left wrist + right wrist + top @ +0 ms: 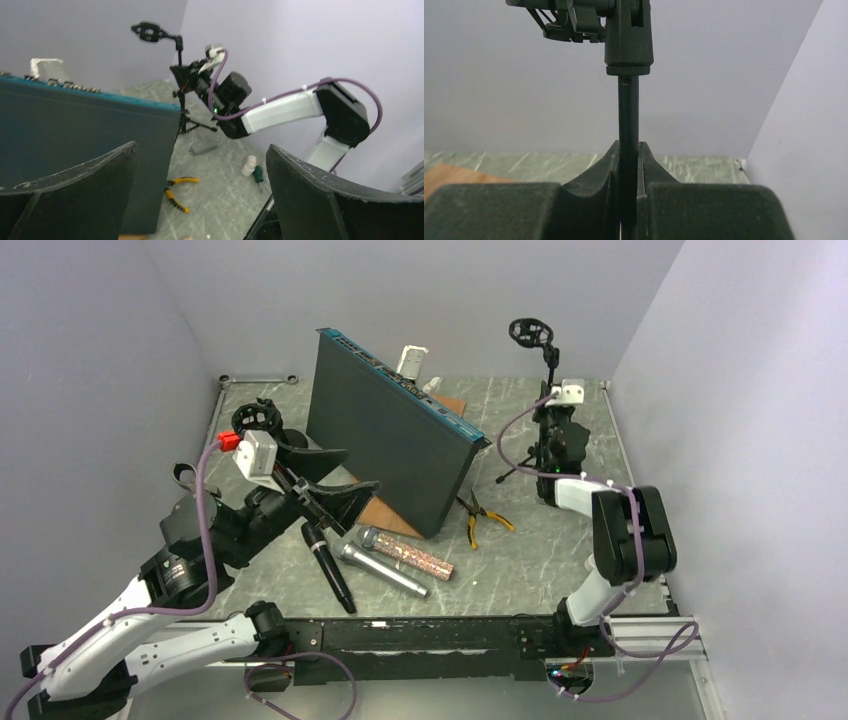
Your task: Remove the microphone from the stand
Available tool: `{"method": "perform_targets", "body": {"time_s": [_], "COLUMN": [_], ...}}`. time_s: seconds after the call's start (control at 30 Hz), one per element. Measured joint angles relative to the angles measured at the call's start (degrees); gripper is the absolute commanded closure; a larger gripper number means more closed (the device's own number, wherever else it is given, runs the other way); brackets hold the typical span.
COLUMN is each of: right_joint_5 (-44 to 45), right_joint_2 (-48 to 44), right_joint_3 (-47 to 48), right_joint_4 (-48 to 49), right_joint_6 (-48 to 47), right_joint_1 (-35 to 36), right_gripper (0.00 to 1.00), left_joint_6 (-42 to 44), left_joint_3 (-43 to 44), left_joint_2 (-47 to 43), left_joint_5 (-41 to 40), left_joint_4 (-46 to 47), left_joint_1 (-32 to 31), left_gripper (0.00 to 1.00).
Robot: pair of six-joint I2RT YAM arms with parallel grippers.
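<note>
The black microphone stand (551,365) stands at the back right, and its clip (530,333) on top looks empty. My right gripper (550,420) is shut on the stand's pole (628,115), which runs up between my fingers (589,180). Three microphones lie on the table at front centre: a black one (328,568), a silver one (390,566) and a glittery one (412,555). My left gripper (360,470) is open and empty above and behind them. In the left wrist view the stand (179,75) is far off, beyond my fingers (320,195).
A large dark flat box (390,435) leans across the middle of the table on a wooden board (385,512). Yellow-handled pliers (480,518) lie to its right. A second black mount (258,420) sits at the back left. A white bottle (248,165) and a green screwdriver (258,173) lie near the right arm.
</note>
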Motion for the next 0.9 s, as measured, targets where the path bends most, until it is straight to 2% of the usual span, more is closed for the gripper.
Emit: {"method": "perform_targets", "body": {"time_s": [0.2, 0.37, 0.47, 0.63, 0.67, 0.8, 0.9], "right_joint_5": [-1.75, -6.54, -7.69, -8.92, -8.98, -6.91, -3.28], "right_joint_2": [11.50, 18.86, 19.54, 15.72, 14.95, 11.98, 11.69], "right_joint_3": [9.22, 9.09, 6.01, -0.68, -1.95, -7.13, -13.88], "right_joint_4": [5.75, 15.69, 20.63, 20.87, 20.87, 20.70, 20.20], "right_joint_6": [2.05, 4.63, 5.16, 5.92, 6.08, 7.28, 7.32], "right_joint_1": [-2.05, -4.42, -4.57, -3.82, -3.72, -3.89, -2.64], "right_gripper": [1.00, 1.00, 1.00, 1.00, 0.93, 0.37, 0.14], "left_joint_6": [2.51, 4.13, 4.61, 5.01, 4.98, 4.85, 4.55], "left_joint_3": [-0.81, -1.38, -1.90, -2.56, -2.91, -4.44, -5.18], "left_joint_2": [-0.26, -0.98, -1.14, -0.46, -0.37, -0.35, -0.48], "left_joint_5": [-2.78, -4.11, -4.26, -4.22, -4.15, -4.02, -4.00], "left_joint_4": [-3.93, -4.70, -4.68, -3.65, -3.39, -2.23, -2.10], "left_joint_1": [0.04, 0.11, 0.13, 0.15, 0.15, 0.15, 0.15], "left_gripper": [0.01, 0.01, 0.01, 0.01, 0.01, 0.01, 0.00]}}
